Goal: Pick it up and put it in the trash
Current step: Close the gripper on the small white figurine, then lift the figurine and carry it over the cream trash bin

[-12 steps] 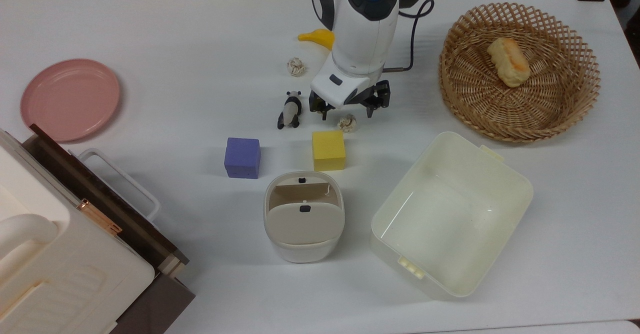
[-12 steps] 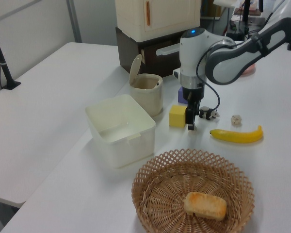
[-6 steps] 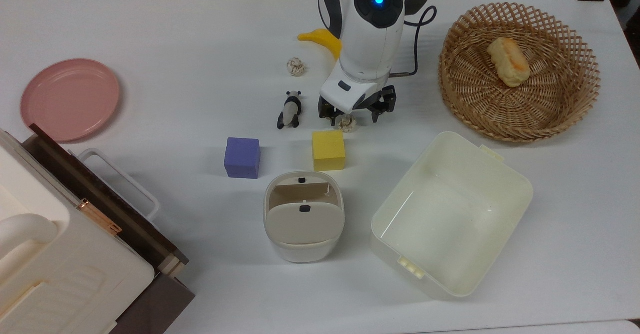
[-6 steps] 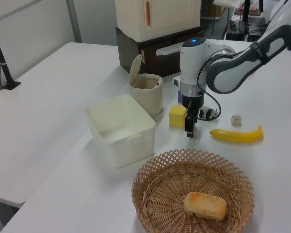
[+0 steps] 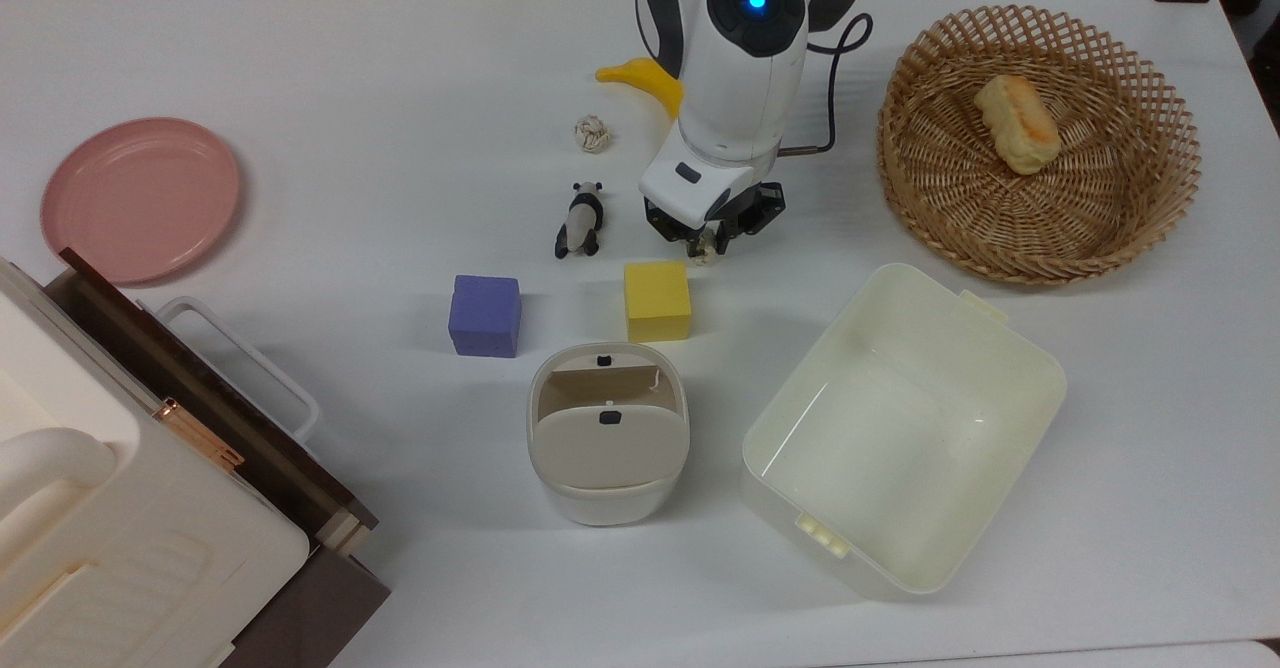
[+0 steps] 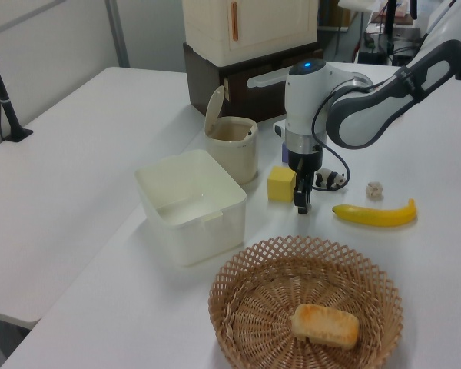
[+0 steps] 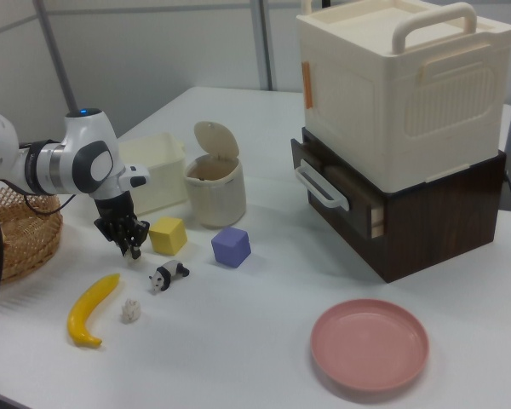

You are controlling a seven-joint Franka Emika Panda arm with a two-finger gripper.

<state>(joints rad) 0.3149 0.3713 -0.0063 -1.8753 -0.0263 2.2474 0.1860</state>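
Between the closing fingers of our downward-pointing gripper (image 5: pixel 706 241), centre of the top view, sits the crumpled off-white paper wad (image 5: pixel 706 245), just above the yellow foam cube (image 5: pixel 657 300); the off-white flap-lid bin (image 5: pixel 607 433) stands below, the cube between.

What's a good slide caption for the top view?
Gripper closing on the paper wad beside the yellow cube, above the trash bin.

paper wad (image 5: pixel 707 246): mostly hidden by fingers (image 5: pixel 722 233) | banana (image 5: pixel 640 78): arm-covered
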